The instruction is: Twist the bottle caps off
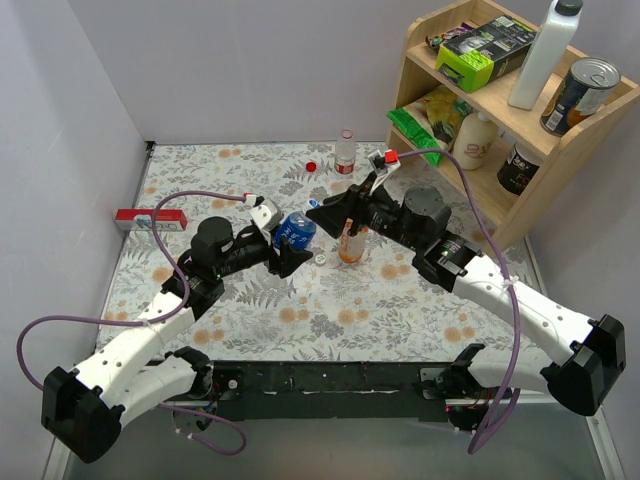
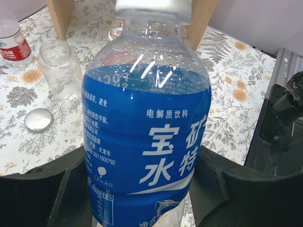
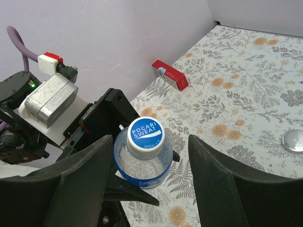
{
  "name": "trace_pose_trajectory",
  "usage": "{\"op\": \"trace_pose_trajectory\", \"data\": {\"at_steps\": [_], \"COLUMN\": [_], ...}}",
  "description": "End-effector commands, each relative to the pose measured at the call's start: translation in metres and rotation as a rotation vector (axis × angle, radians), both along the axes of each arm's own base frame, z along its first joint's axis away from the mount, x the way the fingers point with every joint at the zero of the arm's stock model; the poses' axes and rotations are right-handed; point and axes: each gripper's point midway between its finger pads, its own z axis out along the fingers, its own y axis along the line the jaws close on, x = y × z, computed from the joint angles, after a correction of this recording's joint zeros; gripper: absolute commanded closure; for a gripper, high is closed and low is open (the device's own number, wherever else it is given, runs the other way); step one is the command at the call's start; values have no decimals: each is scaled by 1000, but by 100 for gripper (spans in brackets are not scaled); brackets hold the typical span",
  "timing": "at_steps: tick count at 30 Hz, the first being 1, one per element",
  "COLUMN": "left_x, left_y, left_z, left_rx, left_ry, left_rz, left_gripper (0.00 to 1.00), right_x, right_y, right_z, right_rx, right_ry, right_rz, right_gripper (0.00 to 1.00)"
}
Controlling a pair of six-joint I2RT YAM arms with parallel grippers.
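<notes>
My left gripper [image 1: 285, 245] is shut on the blue-labelled bottle [image 2: 147, 142], fingers [image 2: 42, 189] pressed on both sides of its label. The bottle's bluish-white cap [image 3: 146, 136] sits on the neck. My right gripper [image 3: 150, 142] is open, one finger on each side of that cap, not touching it. The orange-liquid bottle [image 1: 350, 243] stands just right of the held bottle. The red-labelled clear bottle [image 1: 345, 152] stands at the back, with the red cap [image 1: 311, 166] on the table beside it. The squat clear bottle [image 2: 59, 68] is open, its silver-white cap [image 2: 39, 119] lying near it.
A wooden shelf [image 1: 585, 135] at the back right holds a tall white bottle [image 1: 540, 55], a can, a cream bottle and packets. A red box [image 1: 150, 218] lies by the left wall. Purple cables loop over both arms.
</notes>
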Motion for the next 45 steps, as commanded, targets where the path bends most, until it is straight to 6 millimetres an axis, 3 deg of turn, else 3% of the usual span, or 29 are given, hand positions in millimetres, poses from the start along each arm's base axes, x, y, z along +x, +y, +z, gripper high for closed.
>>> {"op": "trace_pose_trajectory", "data": {"at_steps": [1, 7, 16, 19, 22, 28, 34, 38, 45], "left_x": [-3, -4, -9, -14, -32, -87, -133, -148, -153], "left_y": [-3, -4, -6, -8, -14, -26, -21, -14, -12], "left_z": [5, 6, 7, 10, 20, 38, 55, 69, 68], "left_rx": [-4, -5, -8, -19, -54, -111, -158, -157, -150], "left_ry": [-19, -21, -23, -23, -27, -4, 64, 83, 116], "left_rz": [-24, -34, -60, -91, -191, -533, -844, -954, -998], "left_gripper": [75, 75, 75, 75, 77, 78, 78, 78, 77], "right_x": [-5, -6, -12, -15, -21, -41, -87, -107, -116], "right_y": [6, 11, 16, 18, 15, -4, -20, -28, -34], "right_z": [41, 40, 35, 35, 35, 35, 30, 28, 29], "right_rx": [84, 92, 103, 101, 90, 58, 5, -20, -36], "right_ry": [-73, -79, -82, -86, -125, -224, -362, -402, -440], "right_rz": [37, 63, 113, 141, 182, 364, 629, 747, 798], "right_gripper": [29, 38, 65, 74, 82, 85, 86, 86, 86]}}
